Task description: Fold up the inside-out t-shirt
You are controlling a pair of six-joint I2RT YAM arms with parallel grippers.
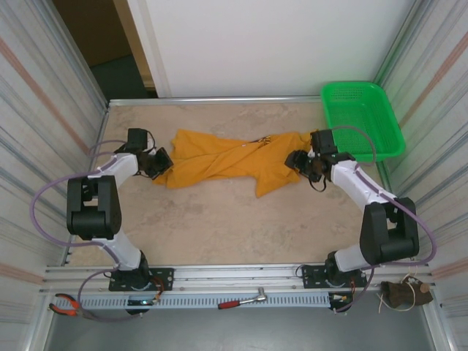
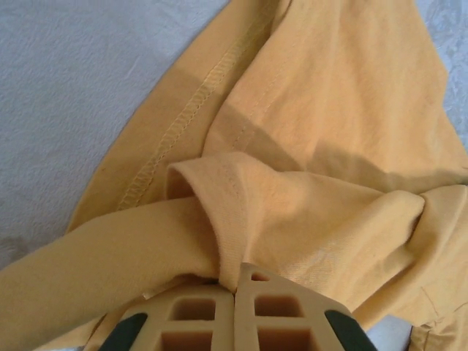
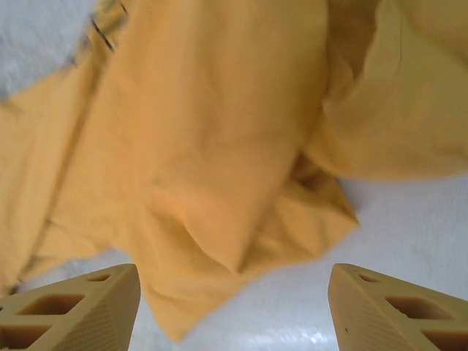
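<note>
Left gripper [image 2: 235, 289]: clamped fully shut on a fold of the mustard-orange soft cotton short-sleeved t-shirt [image 1: 219, 157] at its left end. Right gripper [image 3: 234, 292]: jaws wide apart, holding nothing, poised at the garment's right end with cloth lying ahead of the fingers.

Step in hand, as judged: securing the right end so the cloth can be spread flat. Recommendation: bring the right gripper onto a single edge or corner rather than a bunch of layers, close firmly, then draw both ends apart evenly and low over the pale stone-patterned table top [image 1: 219, 227].

Garment condition: lies across the far middle of the table, twisted and bunched lengthwise, one flap trailing toward the near side. A stitched hem runs beside the left grip, and the visible cloth is plain orange except for some small dark marks
</note>
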